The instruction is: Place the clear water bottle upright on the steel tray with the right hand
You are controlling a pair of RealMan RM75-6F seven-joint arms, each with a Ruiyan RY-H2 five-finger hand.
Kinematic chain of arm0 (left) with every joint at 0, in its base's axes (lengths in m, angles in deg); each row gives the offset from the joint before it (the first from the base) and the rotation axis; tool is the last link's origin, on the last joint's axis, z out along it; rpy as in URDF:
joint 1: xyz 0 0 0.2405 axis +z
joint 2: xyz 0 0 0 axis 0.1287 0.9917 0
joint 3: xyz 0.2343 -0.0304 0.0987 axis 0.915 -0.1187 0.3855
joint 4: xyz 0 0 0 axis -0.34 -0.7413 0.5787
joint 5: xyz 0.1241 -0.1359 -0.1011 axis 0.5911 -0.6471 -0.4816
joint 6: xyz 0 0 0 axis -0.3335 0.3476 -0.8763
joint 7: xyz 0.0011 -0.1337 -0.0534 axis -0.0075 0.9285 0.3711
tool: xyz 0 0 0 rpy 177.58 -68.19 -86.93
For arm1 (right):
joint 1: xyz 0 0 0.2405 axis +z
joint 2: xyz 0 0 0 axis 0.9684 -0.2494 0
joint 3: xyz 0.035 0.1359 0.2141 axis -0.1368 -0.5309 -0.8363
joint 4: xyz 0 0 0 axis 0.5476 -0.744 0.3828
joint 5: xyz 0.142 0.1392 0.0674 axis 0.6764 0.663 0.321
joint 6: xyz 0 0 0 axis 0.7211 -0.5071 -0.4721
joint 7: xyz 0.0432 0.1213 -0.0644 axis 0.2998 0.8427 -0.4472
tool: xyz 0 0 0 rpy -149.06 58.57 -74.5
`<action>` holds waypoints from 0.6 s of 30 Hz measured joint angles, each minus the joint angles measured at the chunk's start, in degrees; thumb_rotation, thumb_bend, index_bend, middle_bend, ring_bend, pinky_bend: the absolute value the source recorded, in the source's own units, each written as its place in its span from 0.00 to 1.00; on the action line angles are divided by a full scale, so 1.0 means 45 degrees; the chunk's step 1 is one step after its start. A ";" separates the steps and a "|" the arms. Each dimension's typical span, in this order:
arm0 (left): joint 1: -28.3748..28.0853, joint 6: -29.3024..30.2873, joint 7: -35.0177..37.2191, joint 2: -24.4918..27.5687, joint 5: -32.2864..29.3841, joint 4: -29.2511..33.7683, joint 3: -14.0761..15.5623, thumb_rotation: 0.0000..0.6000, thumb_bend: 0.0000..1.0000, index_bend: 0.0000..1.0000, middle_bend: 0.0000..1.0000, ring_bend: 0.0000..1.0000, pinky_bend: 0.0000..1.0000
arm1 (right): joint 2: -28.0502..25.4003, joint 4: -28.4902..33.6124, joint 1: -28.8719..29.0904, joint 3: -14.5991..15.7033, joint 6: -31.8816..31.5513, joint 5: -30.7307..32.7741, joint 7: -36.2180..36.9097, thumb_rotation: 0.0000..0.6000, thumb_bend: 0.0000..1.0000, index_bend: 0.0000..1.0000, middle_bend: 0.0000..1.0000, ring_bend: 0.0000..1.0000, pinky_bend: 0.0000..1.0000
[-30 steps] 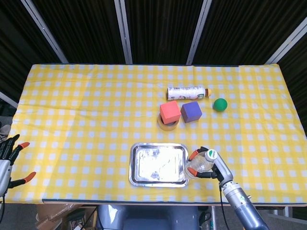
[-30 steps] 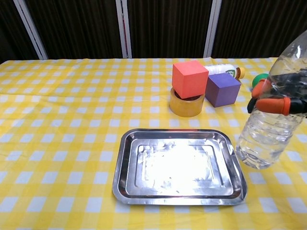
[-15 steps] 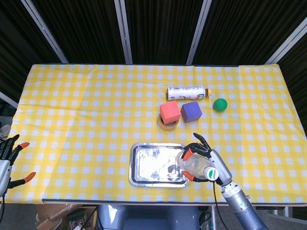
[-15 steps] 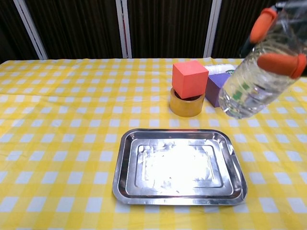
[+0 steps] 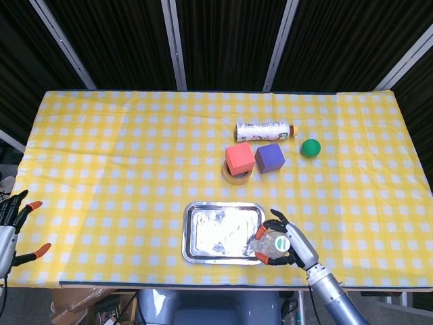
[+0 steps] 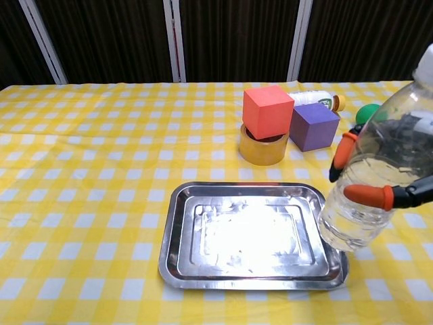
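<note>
My right hand [image 5: 292, 245] grips the clear water bottle [image 5: 270, 245] around its body, orange-tipped fingers [image 6: 365, 195] wrapped on it. In the chest view the clear water bottle [image 6: 369, 189] leans with its white cap toward the upper right, and its base sits over the right rim of the steel tray [image 6: 177, 230]. In the head view the steel tray [image 5: 191, 233] lies near the table's front edge, bottle base at its lower right corner. Whether the base touches the tray I cannot tell. My left hand [image 5: 12, 227] hangs open off the table's left edge, holding nothing.
Behind the tray a red cube [image 6: 268, 110] rests on a tape roll [image 6: 262, 149], beside a purple cube [image 6: 313, 126]. A white bottle [image 5: 265, 131] lies on its side further back, with a green ball [image 5: 310, 147] to its right. The front table edge is close.
The right hand has shifted the bottle a little by the tray's right rim. The left hand stayed still.
</note>
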State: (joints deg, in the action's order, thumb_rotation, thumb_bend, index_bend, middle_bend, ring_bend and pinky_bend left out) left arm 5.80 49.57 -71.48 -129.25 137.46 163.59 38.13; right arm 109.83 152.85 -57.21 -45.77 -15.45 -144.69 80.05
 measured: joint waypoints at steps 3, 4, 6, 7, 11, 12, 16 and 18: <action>-0.0013 -0.0031 -0.0043 -0.0014 0.0040 -0.0013 0.0029 1.00 0.15 0.19 0.00 0.00 0.00 | -0.0054 0.0390 0.0027 -0.0047 -0.0309 -0.0179 -0.0010 1.00 0.83 0.83 0.67 0.32 0.00; -0.0010 -0.0025 -0.0038 -0.0013 0.0044 -0.0014 0.0032 1.00 0.15 0.19 0.00 0.00 0.00 | -0.0101 0.0447 0.0026 -0.0091 -0.0366 -0.0107 0.0060 1.00 0.83 0.83 0.67 0.32 0.00; -0.0001 -0.0006 -0.0011 -0.0003 0.0042 -0.0017 0.0029 1.00 0.15 0.19 0.00 0.00 0.00 | -0.0222 0.0446 0.0002 -0.0176 -0.0452 0.0088 0.0215 1.00 0.83 0.83 0.67 0.32 0.00; 0.0004 0.0009 0.0021 0.0005 0.0032 -0.0020 0.0019 1.00 0.15 0.19 0.00 0.00 0.00 | -0.0360 0.0410 -0.0030 -0.0245 -0.0529 0.0263 0.0326 1.00 0.83 0.83 0.67 0.32 0.00; -0.0006 -0.0027 0.0060 0.0018 -0.0004 -0.0032 0.0009 1.00 0.15 0.19 0.00 0.00 0.00 | -0.0927 0.0139 -0.0209 -0.0537 -0.0810 0.1006 0.0540 1.00 0.83 0.83 0.67 0.32 0.00; -0.0013 -0.0053 0.0045 0.0015 -0.0004 -0.0032 0.0016 1.00 0.15 0.19 0.00 0.00 0.00 | -0.1118 0.0059 -0.0262 -0.0617 -0.0866 0.1224 0.0583 1.00 0.83 0.83 0.67 0.32 0.00; -0.0030 -0.0076 -0.0068 -0.0020 0.0024 -0.0003 0.0034 1.00 0.15 0.19 0.00 0.00 0.00 | -0.2333 -0.0244 -0.0515 -0.1028 -0.1016 0.2390 0.0681 1.00 0.83 0.83 0.67 0.32 0.00; -0.0025 -0.0063 -0.0108 -0.0034 0.0022 0.0018 0.0033 1.00 0.15 0.19 0.00 0.00 0.00 | -0.2901 -0.0305 -0.0623 -0.1191 -0.1035 0.2924 0.0636 1.00 0.83 0.83 0.67 0.32 0.00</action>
State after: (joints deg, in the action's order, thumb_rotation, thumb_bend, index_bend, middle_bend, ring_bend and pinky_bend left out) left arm 5.69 49.28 -71.97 -129.40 137.56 163.67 38.28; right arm 96.77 151.48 -60.02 -51.13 -20.11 -131.53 82.92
